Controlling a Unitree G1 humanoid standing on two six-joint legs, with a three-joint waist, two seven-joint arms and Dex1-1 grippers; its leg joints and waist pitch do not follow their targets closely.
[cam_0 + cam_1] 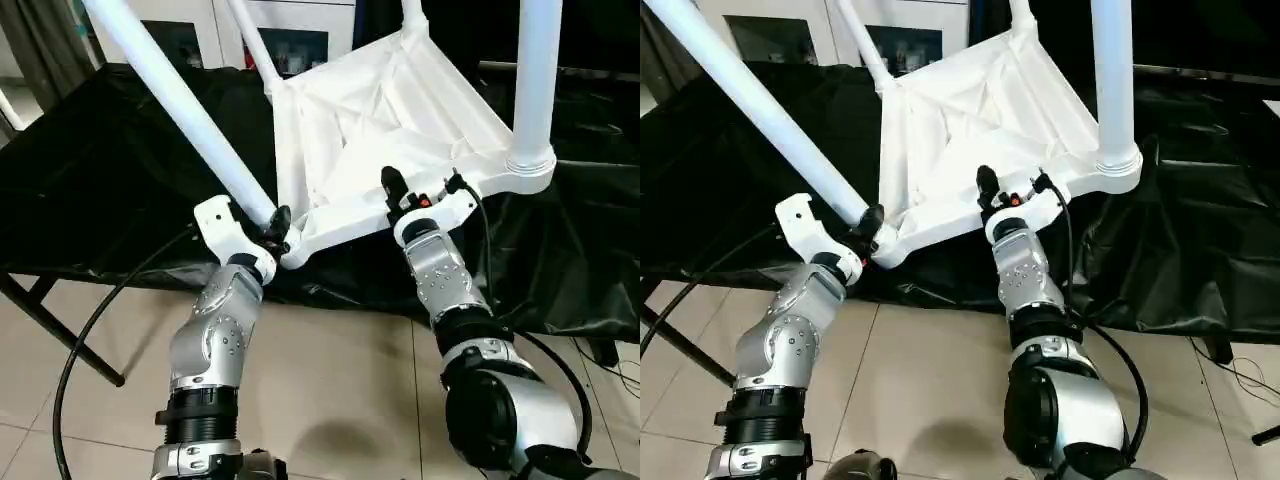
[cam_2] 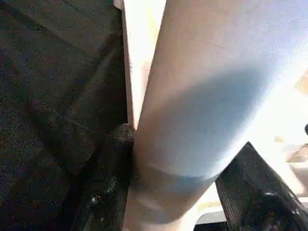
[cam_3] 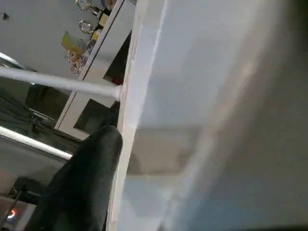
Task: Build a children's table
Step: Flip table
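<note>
- The children's table top [image 1: 385, 125], white plastic with its ribbed underside facing up, lies tilted on a work table draped in black cloth [image 1: 110, 170], with its near edge short of the cloth's front edge.
- Four white legs rise from its corners. The near-right leg [image 1: 535, 85] stands upright in its rounded socket. Two more stand at the far corners.
- The near-left leg [image 1: 180, 105] stands parallel to the others, its foot end at the near-left corner socket [image 1: 292, 250].
- The left gripper [image 1: 275, 228] is at the very base of this leg. In the left wrist view its black fingers [image 2: 108, 168] sit on both sides of the tube, clasped around it.
- The right gripper [image 1: 393, 195] is at the near edge of the top, between the two near corners. In the right wrist view one dark finger [image 3: 86, 183] lies against the white rim. It seems to be gripping the edge, though the opposing finger is hidden.
- The step in hand looks like seating this last leg in its socket.
- To do it well, the right arm should hold the top steady while the left arm keeps the leg lined up with the socket and presses it straight along its own length.
- Pushing the leg askew risks jamming it or sliding the top off the cloth.
</note>
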